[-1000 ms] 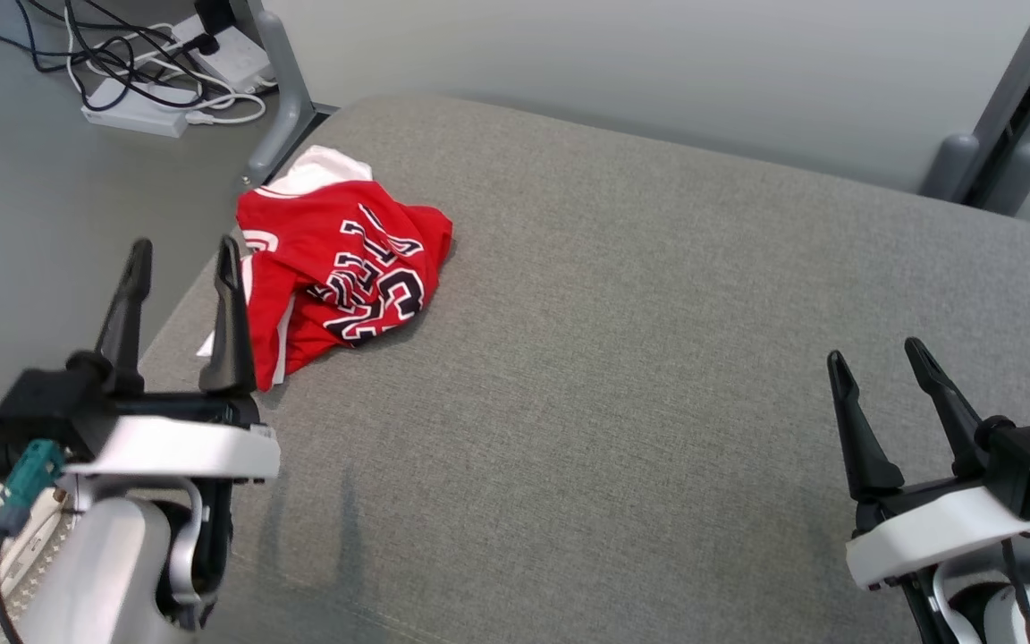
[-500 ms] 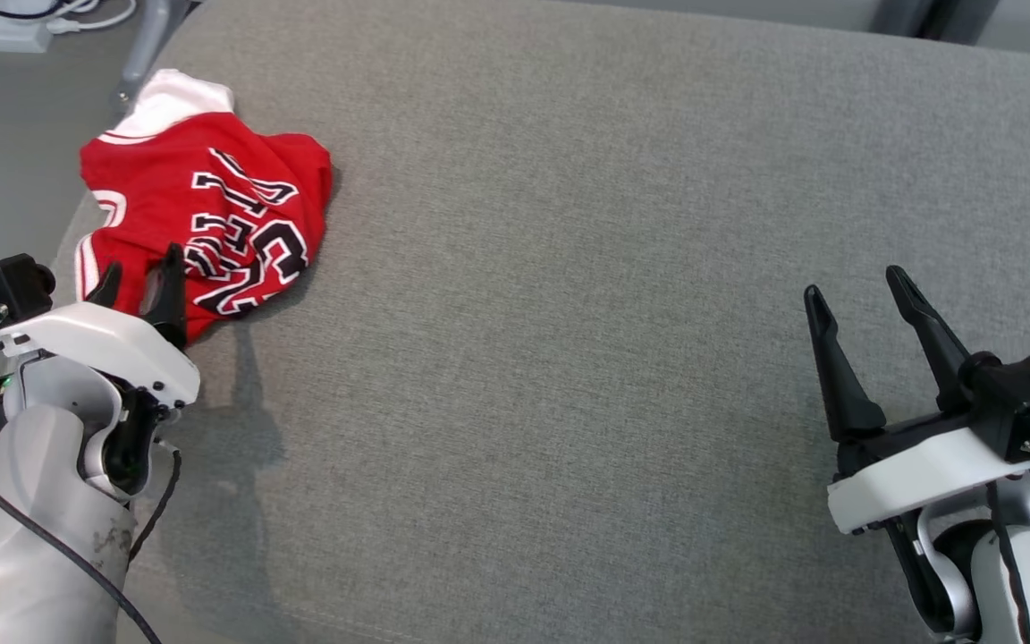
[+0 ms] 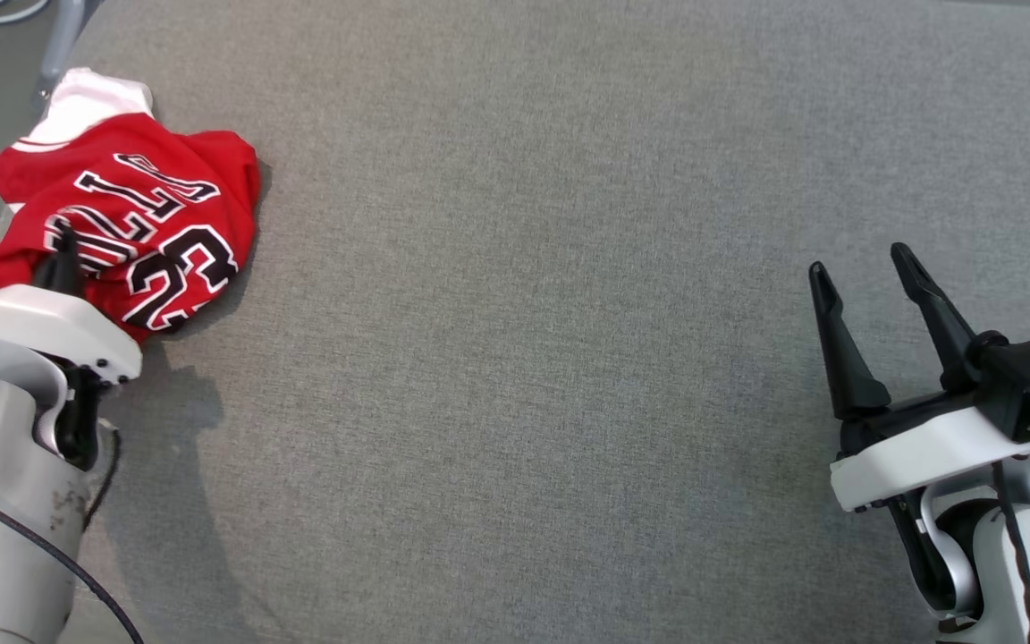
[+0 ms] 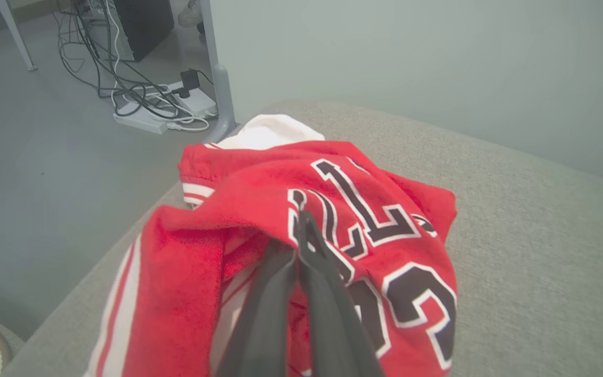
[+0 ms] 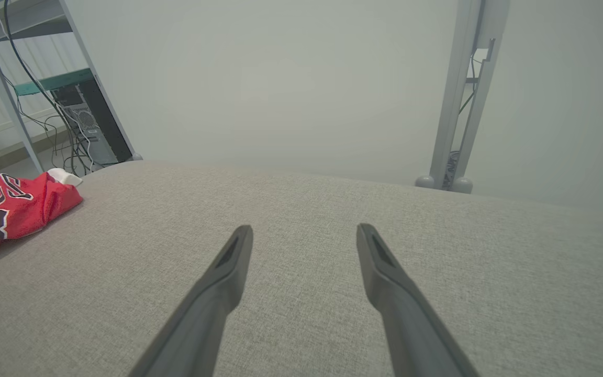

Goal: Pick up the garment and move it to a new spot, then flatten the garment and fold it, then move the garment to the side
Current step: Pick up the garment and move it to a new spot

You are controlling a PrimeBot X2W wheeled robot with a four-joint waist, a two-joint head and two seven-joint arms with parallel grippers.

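- left fingers (image 4: 304, 246): together, clamped on a fold of the red jersey (image 4: 343, 209). Tips are buried in the cloth by the black-and-white lettering.
- change: a second ago these fingers stood apart, short of the jersey. Half a second ago they were at its near edge and not yet closed. Now they are shut on it.
- head view: one dark left finger (image 3: 63, 264) pokes up over the white wrist shell, against the jersey's near-left part (image 3: 130, 215).
- jersey: crumpled heap at the far-left corner of the grey surface (image 3: 569, 340), close to the edge. A white part lies at the far side, toward the floor (image 4: 45, 173) and cables (image 4: 139, 99).
- jersey looks unlifted and rests on the surface. Its shift in the head view is camera motion, not the cloth moving.
- right fingers (image 3: 841, 340): apart and holding nothing, same as a second ago. They sit over bare surface, well apart from the jersey.
- right wrist view: the gap between the fingers is over plain grey fabric, with the jersey (image 5: 13, 207) far off to the left.
- task meaning: the grasp looks made, so the pick-up step is under way. Lift, carry to a new spot, flatten, fold and move aside are all not yet done.
- risk: it's a one-point pinch on a bunched fold, so the cloth may hang unevenly or slip when raised.
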